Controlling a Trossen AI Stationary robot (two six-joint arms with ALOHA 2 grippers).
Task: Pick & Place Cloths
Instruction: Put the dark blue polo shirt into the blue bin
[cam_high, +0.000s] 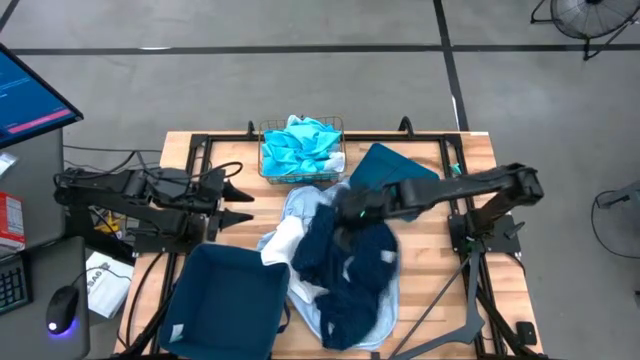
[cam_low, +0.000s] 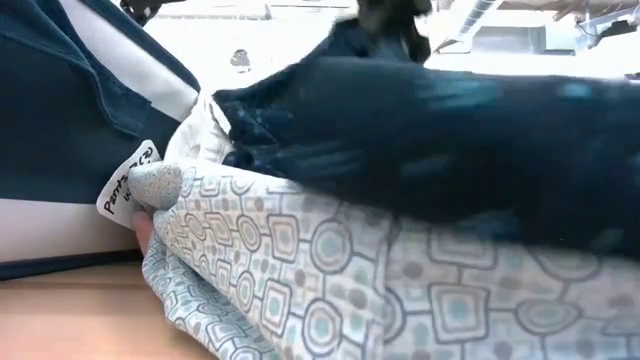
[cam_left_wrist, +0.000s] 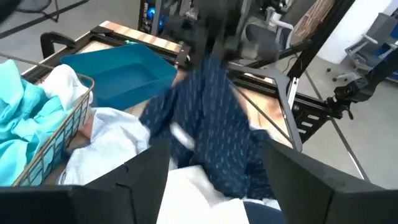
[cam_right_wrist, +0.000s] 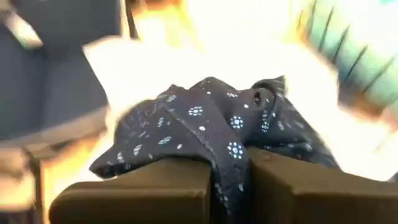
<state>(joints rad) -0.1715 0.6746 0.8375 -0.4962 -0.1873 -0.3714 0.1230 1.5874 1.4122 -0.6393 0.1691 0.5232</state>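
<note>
- Navy dotted cloth (cam_high: 350, 265) hangs over the cloth pile at the middle of the table (cam_high: 450, 250), one fold clamped in the right end effector (cam_right_wrist: 229, 180), lifted so it can be pulled free.
- Turquoise cloths (cam_high: 298, 148) fill the wire basket (cam_high: 264, 130) at the table's far edge.
- Left end effector (cam_high: 232, 203) waits spread apart near the teal bin (cam_high: 225, 300).

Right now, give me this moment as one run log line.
right pincer: shut on navy cloth, lifted over pile | left pincer: open, waiting at left | basket: turquoise cloth inside
</note>
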